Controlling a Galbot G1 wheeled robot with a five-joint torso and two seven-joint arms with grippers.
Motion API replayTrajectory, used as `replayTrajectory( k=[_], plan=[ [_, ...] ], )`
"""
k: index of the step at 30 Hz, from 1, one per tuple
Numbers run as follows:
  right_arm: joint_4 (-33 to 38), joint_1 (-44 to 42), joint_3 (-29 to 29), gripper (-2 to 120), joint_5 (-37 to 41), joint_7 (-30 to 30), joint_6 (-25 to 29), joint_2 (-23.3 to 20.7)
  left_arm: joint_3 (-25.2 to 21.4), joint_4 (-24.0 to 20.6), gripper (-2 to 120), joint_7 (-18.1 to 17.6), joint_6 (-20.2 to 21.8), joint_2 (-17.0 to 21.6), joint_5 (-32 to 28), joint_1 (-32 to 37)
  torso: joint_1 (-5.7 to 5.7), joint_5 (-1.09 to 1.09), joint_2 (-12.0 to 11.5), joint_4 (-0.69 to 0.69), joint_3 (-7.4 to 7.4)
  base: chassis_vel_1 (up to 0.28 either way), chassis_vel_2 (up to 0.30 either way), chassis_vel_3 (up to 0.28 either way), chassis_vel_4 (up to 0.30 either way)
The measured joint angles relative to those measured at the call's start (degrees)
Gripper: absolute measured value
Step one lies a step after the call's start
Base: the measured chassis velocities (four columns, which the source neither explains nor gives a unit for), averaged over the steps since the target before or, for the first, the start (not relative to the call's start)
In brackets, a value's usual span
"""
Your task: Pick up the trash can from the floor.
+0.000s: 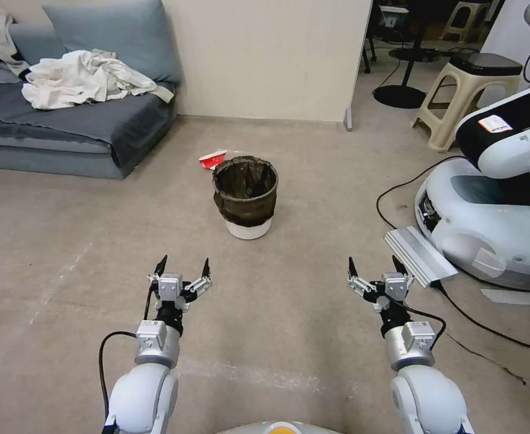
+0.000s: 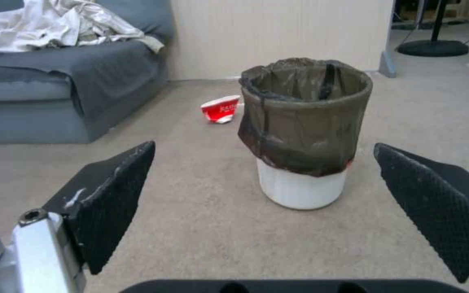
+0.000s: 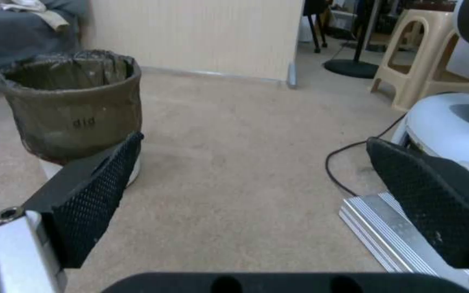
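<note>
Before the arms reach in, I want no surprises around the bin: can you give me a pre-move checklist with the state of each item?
1. The trash can stands upright on the floor: ok.
2. Bag folded over the rim, seated all round: ok on the near side, far side cannot tell.
3. Left hand open, apart from the can: ok.
4. Right hand open, apart from the can: ok.
5. Crushed red cup lies behind the can, off the approach path: ok.
6. Black cable and metal rail lie beside the right hand: not ok, snag risk.
</note>
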Motion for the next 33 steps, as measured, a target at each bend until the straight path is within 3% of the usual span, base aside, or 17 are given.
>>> replayTrajectory(
  k=[15,19,22,23,29,33],
  plan=[
    [0.0,0.0,0.0,100,0.0,0.0,0.0,0.0,0.0,-0.3,100,0.0,0.2,0.0,-0.1,0.1,0.0,-0.01,0.0,0.0,0.0,0.0,0.0,0.0,0.0],
    [0.9,-0.5,0.2,100,0.4,0.1,-0.6,0.1,-1.5,-5.0,100,0.0,3.6,0.2,-3.1,1.8,0.0,0.03,0.0,0.01,0.0,0.0,0.0,0.0,0.0],
    [6.3,-2.9,1.3,100,2.6,1.2,-3.6,0.6,-3.6,-11.4,100,0.0,8.5,0.5,-7.1,4.1,0.0,0.0,0.0,0.0,0.0,0.0,0.0,0.0,0.0],
    [6.3,-2.9,1.3,100,2.6,1.2,-3.6,0.6,-3.6,-11.4,100,0.0,8.5,0.5,-7.1,4.1,0.0,0.0,0.0,0.0,0.0,0.0,0.0,0.0,0.0],
    [16.4,-7.5,3.4,100,7.0,3.1,-9.5,1.6,-6.8,-21.7,100,0.0,16.2,1.0,-13.7,7.9,0.0,0.0,0.0,0.0,0.0,0.0,0.0,0.0,0.0],
    [22.4,-10.3,4.6,100,9.6,4.2,-13.0,2.1,-8.4,-24.2,100,0.8,15.5,1.4,-14.5,10.4,0.0,0.0,0.0,0.02,0.0,0.0,0.0,0.0,0.0]
  ],
)
